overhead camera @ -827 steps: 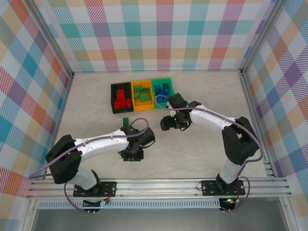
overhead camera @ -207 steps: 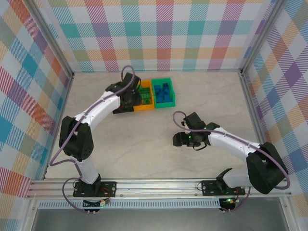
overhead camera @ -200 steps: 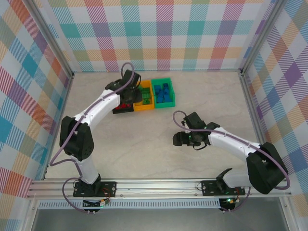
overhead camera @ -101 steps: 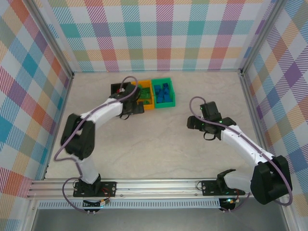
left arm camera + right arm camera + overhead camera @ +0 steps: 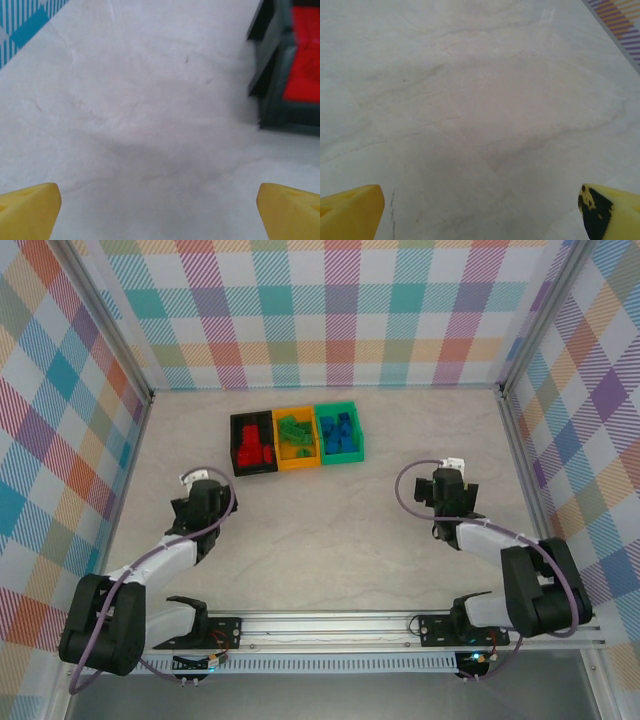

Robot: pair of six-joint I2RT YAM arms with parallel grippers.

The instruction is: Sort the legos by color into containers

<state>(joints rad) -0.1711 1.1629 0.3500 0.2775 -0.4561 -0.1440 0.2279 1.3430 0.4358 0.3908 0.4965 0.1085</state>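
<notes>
1. Plaid walls [image 5: 340,310] are enclosing the table [image 5: 330,530] on three sides.
2. Left arm [image 5: 150,565] is lying folded low along the near-left of the table. Right arm [image 5: 505,545] is doing the same at near-right.
3. Three bins are sitting side by side, touching, at the far centre. Black bin [image 5: 236,445] is on the left, orange bin [image 5: 298,464] in the middle, green bin [image 5: 357,430] on the right.
4. Left gripper [image 5: 160,212] is pointing toward the black bin, well apart from it. It is released: jaws are standing wide and the yellow fingers [image 5: 30,210] are framing bare table. A corner of the black bin is showing at upper right in the left wrist view.
5. Right gripper [image 5: 480,212] is sitting right of centre, well apart from the green bin. It is also released, jaws wide, with bare table between them.
6. Legos are lying sorted by colour: red bricks [image 5: 252,452] in the black bin, green bricks [image 5: 294,435] in the orange bin, blue bricks [image 5: 338,430] in the green bin.
</notes>
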